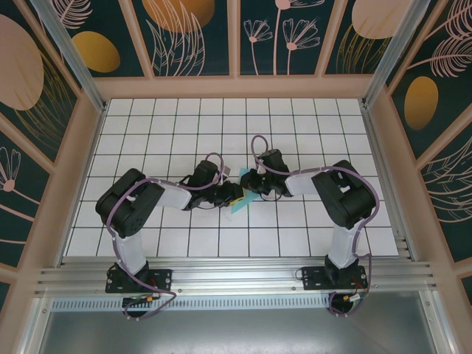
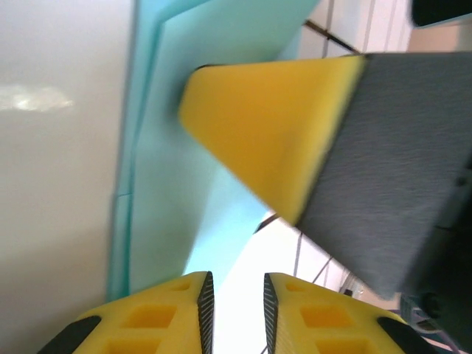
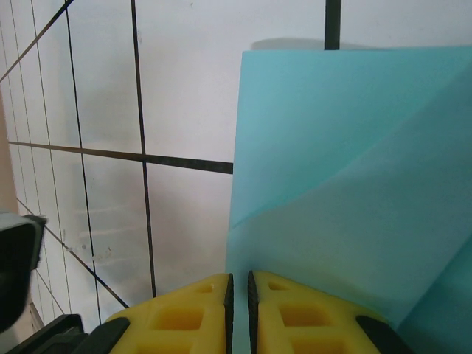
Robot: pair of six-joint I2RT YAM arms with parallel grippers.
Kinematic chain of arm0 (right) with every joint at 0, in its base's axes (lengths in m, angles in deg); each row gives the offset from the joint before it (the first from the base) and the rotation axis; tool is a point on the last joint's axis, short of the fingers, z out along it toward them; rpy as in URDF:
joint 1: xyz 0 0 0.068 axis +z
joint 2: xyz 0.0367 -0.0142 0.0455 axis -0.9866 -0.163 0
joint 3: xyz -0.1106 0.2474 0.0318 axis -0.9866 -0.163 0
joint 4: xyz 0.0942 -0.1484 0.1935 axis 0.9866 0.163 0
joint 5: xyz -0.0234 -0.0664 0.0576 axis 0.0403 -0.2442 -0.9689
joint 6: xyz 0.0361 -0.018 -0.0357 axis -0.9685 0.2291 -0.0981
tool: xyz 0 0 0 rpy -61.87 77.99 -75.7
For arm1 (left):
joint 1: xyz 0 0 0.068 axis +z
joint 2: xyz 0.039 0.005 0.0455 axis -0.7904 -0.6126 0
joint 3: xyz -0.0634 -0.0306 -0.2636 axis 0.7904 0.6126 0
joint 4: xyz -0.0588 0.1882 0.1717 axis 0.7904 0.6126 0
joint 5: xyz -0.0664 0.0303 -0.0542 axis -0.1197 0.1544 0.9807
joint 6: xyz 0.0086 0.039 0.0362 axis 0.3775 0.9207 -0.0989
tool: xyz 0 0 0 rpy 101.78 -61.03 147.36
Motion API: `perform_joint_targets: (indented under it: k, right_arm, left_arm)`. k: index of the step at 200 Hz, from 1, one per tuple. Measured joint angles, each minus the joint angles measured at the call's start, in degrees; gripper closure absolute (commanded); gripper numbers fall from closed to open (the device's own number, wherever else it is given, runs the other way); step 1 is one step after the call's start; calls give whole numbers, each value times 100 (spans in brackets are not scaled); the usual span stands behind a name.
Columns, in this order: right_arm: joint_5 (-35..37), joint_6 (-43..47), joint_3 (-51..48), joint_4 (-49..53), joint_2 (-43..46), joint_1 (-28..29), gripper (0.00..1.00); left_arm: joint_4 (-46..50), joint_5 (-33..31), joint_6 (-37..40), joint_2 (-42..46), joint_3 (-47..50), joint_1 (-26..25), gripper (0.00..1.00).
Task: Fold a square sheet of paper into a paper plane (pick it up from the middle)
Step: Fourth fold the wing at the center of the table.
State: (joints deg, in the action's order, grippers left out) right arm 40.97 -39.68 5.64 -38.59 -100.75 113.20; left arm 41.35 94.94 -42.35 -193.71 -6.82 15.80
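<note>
— Where the two arms meet above the middle tiles, what is the cyan material?

— Thin, matte, light cyan paper: the square sheet of paper [image 3: 346, 169], folded over on itself. Its overlapping layers show straight edges and one diagonal crease. It sits over the centre of the table [image 1: 310, 133], between the two gripper tips.

— How do the jaws stand?

— Right gripper [image 3: 240, 295]: yellow moulded fingers [image 3: 295, 317] with recessed pockets, closed to a hairline with the sheet's edge pinched between them. Left gripper [image 2: 237, 306]: the same yellow moulding with black ribbed pads [image 2: 206, 306], parted by a narrow slit through which bright table shows. The sheet's lower edge runs close to one tip; whether they touch cannot be told. From the left wrist, one right finger appears as a blunt yellow wedge on rough grey backing, lying against the sheet.

— And the surroundings?

— Glossy white tiles ruled by thin dark grid lines. Pale wooden posts [image 1: 232, 37] frame wall panels [image 1: 192, 37] of dark teal printed with peach and orange leaves and flowers. A ribbed aluminium rail [image 1: 236, 276] at the near edge carries both bases. Left arm [image 1: 140, 203] and right arm [image 1: 343, 195] have black and white shells.
</note>
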Motion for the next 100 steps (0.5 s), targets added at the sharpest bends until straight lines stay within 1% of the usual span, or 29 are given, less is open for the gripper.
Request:
perform_joint_targets:
  k: [26, 100]
  right_arm:
    - [13, 0, 0, 0, 0, 4, 82]
    - [35, 2, 22, 35, 0, 15, 82]
  left_arm:
    - [216, 11, 175, -4, -2, 2, 72]
    - [328, 190, 684, -15, -2, 31, 72]
